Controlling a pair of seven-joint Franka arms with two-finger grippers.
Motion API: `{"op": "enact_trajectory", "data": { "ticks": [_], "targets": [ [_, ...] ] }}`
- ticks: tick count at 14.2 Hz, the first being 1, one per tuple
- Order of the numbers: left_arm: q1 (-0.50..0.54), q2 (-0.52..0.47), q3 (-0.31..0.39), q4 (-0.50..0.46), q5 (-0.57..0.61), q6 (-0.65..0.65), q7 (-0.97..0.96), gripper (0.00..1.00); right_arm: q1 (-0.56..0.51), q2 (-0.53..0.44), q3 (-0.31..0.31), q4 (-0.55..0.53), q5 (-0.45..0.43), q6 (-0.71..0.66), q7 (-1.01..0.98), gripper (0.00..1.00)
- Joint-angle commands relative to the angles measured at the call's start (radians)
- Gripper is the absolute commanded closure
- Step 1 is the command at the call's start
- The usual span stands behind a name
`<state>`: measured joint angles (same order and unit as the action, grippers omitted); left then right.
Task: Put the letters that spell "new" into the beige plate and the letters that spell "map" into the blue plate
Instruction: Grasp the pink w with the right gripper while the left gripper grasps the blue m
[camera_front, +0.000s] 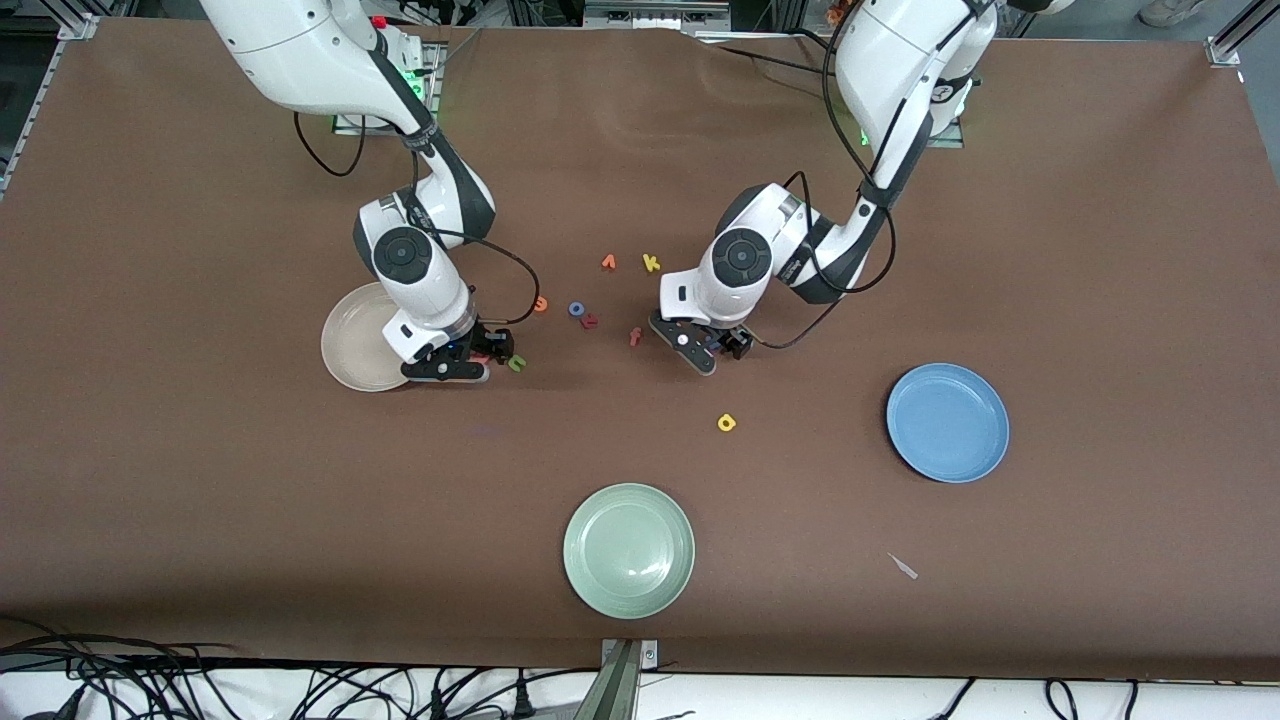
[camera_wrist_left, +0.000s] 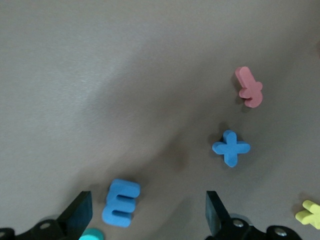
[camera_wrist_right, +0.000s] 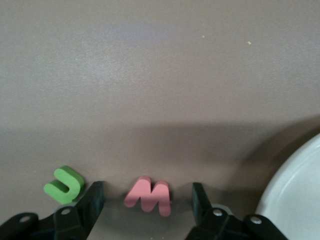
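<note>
My right gripper (camera_front: 478, 358) (camera_wrist_right: 147, 204) is down at the table beside the beige plate (camera_front: 352, 345) (camera_wrist_right: 295, 200), open, with the salmon w (camera_wrist_right: 148, 195) between its fingers and a gap on each side. The green n (camera_front: 516, 363) (camera_wrist_right: 64, 185) lies just outside one finger. My left gripper (camera_front: 700, 352) (camera_wrist_left: 148, 212) is low and open around the blue m (camera_wrist_left: 121, 202), which touches neither finger. The teal p (camera_wrist_left: 92, 235) peeks out by one finger. The orange e (camera_front: 541, 304) lies mid-table, the yellow a (camera_front: 727, 423) nearer the camera. The blue plate (camera_front: 947, 421) sits toward the left arm's end.
A pale green plate (camera_front: 629, 549) sits near the front edge. Loose letters lie between the arms: orange v (camera_front: 608, 262), yellow k (camera_front: 651, 263), blue o (camera_front: 577, 309), salmon f (camera_front: 635, 337) (camera_wrist_left: 249, 87). A blue cross-shaped letter (camera_wrist_left: 231, 148) lies near the f.
</note>
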<state>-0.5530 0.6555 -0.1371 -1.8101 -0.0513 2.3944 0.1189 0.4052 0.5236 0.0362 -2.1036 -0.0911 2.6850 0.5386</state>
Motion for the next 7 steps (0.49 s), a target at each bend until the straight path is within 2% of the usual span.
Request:
{"op": "enact_trajectory", "data": {
  "ticks": [1, 3, 6, 7],
  "targets": [
    [-0.01, -0.007, 0.016, 0.0, 0.025, 0.003, 0.034, 0.05, 0.012, 0.001, -0.012, -0.007, -0.021, 0.018, 0.043, 0.28],
    [-0.007, -0.005, 0.016, 0.0, 0.1, 0.002, 0.034, 0.11, 0.012, 0.001, -0.012, -0.007, -0.021, 0.019, 0.044, 0.36],
    [-0.01, -0.005, 0.017, -0.008, 0.108, -0.004, 0.033, 0.3, 0.012, 0.001, -0.01, -0.009, -0.021, 0.019, 0.046, 0.53],
    [-0.011, -0.005, 0.017, -0.009, 0.108, -0.004, 0.034, 0.45, 0.012, 0.001, -0.01, -0.009, -0.021, 0.019, 0.046, 0.59]
  ]
}}
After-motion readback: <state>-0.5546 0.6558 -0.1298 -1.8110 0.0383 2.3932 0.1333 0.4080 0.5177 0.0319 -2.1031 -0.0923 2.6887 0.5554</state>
